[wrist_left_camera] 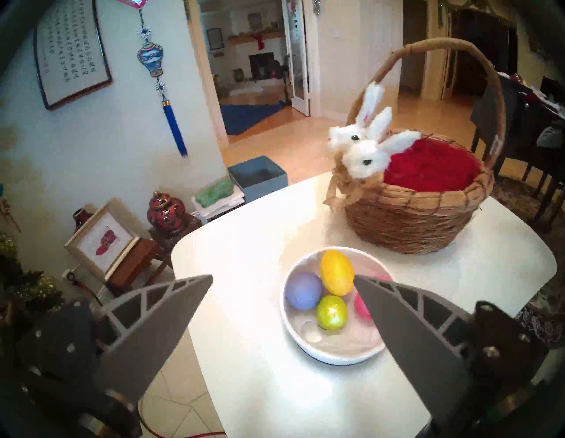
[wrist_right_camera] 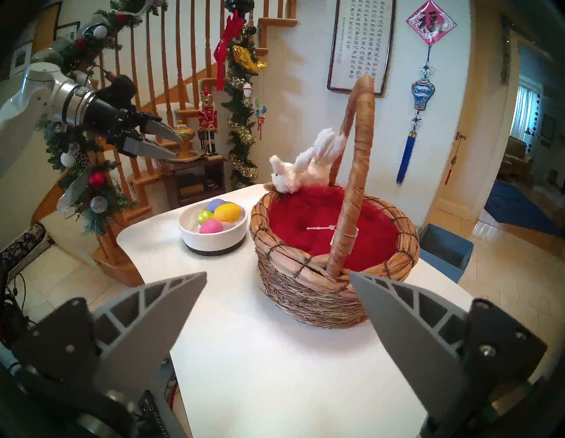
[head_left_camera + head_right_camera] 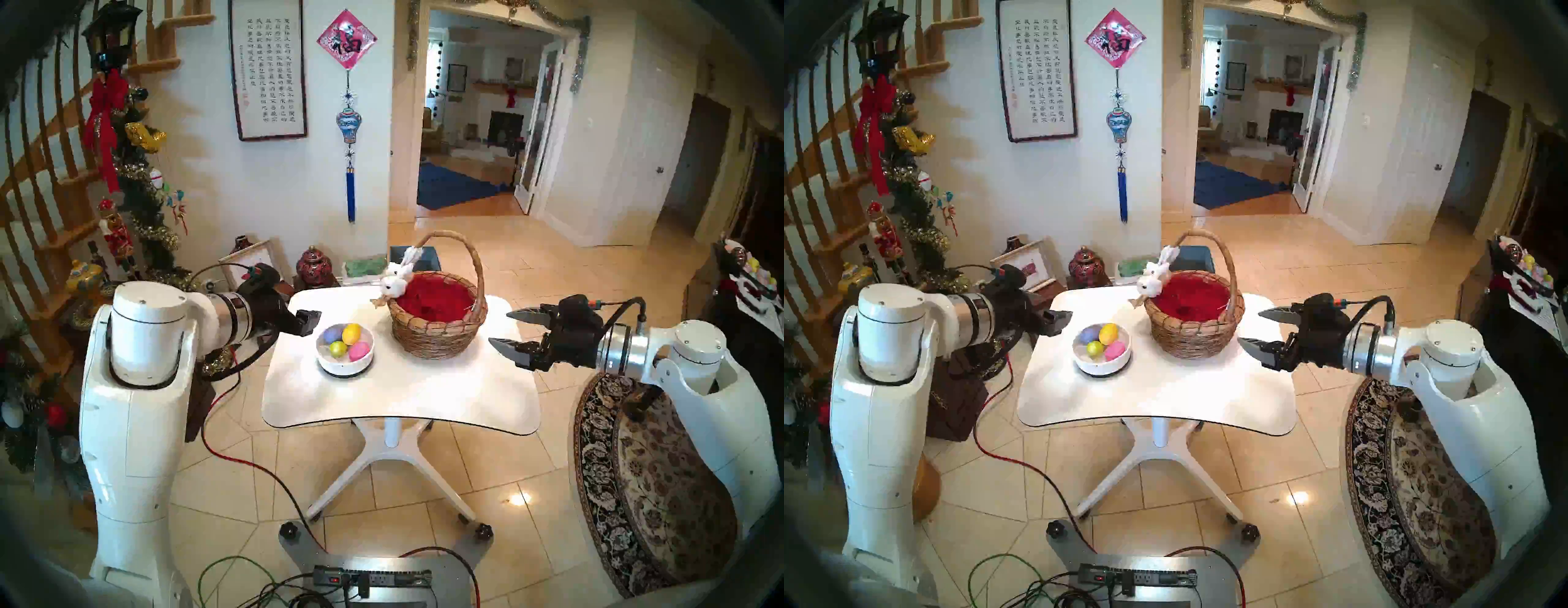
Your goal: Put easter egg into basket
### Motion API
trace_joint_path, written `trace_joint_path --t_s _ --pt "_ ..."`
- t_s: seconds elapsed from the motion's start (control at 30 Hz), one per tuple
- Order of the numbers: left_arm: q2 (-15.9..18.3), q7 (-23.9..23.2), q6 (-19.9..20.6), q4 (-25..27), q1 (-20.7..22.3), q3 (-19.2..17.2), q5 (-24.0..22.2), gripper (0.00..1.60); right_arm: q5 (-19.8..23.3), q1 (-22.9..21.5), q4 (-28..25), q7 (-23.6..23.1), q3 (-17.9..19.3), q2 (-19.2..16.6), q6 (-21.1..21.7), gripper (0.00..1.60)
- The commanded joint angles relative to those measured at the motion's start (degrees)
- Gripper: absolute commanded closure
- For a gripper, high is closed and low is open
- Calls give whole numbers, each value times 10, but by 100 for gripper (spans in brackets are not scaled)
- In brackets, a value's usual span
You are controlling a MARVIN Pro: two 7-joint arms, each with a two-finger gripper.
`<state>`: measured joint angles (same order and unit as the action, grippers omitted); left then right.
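Four dyed eggs (image 3: 344,340) wait in our white bowl (image 3: 345,366), left of the wicker basket (image 3: 437,335) on the table (image 3: 403,399). Our left gripper (image 1: 282,283) hovers near the bowl, jaws spread wide and empty; our right gripper (image 3: 498,329), equally agape, holds nothing beside the basket.

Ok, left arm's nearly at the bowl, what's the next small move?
Probably ease the left gripper forward and down over the yellow egg. Its jaws are open and empty, all four eggs sit in the bowl, and the basket holds none.
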<state>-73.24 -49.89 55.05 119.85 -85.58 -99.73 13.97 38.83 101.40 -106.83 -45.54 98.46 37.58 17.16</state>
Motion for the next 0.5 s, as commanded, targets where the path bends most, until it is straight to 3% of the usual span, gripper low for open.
trace_joint_path --t_s 0.0,0.47 --pt "28 -58 0 -9 38 11 -26 0 0 0 -1 -1 3 -2 -1 0" --pt "102 -57 0 -14 33 53 -77 0 1 0 -1 0 3 -3 -1 0"
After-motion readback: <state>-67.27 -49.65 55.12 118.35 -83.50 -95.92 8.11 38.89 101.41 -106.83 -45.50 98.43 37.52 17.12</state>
